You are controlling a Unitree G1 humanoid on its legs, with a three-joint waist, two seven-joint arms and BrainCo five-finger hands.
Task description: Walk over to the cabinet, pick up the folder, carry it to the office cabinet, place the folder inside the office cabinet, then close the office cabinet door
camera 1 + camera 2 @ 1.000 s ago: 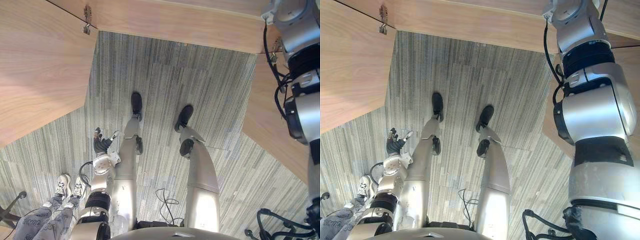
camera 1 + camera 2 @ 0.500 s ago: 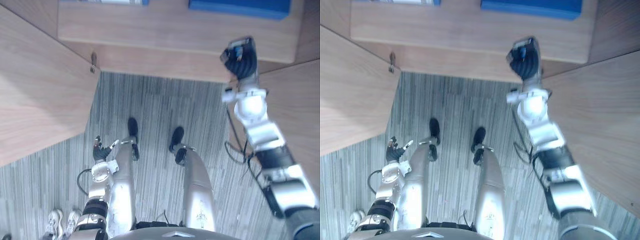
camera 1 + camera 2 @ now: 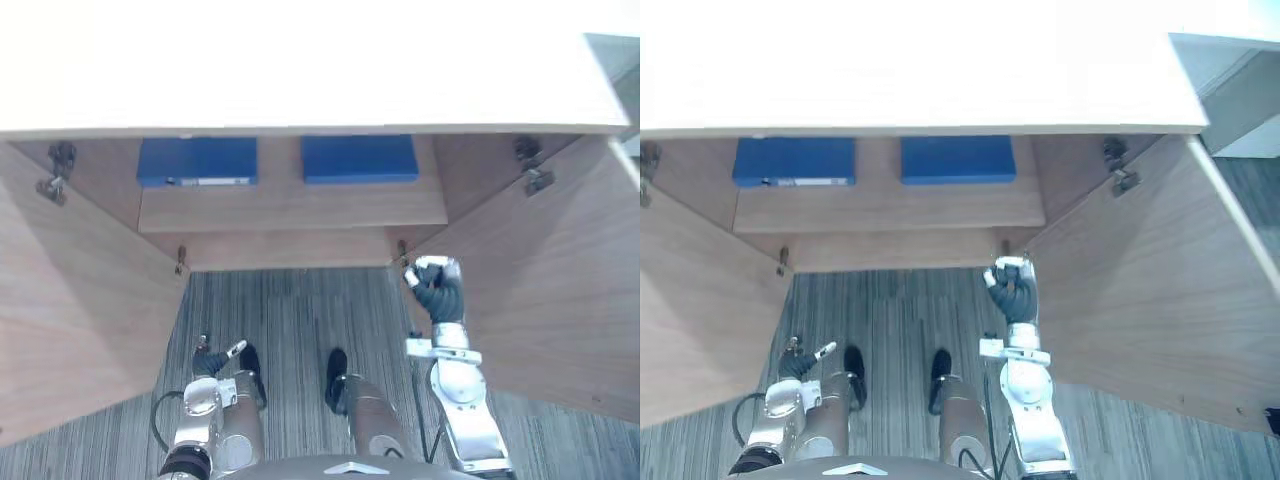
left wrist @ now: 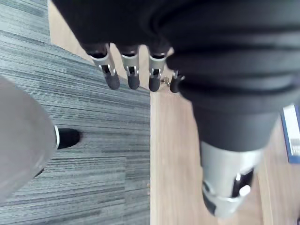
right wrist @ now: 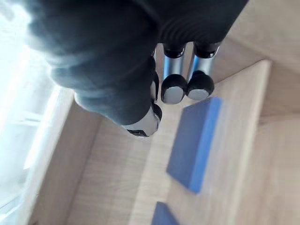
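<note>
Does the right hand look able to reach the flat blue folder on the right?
Probably yes: the wooden cabinet doors stand open and nothing lies between the right hand and that folder.

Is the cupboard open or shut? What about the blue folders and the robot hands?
Left cabinet door: open.
Right cabinet door: open.
Left blue folder: lying flat on the shelf.
Right blue folder: lying flat on the shelf.
Left robot hand: open, empty.
Right robot hand: closed, empty.
</note>
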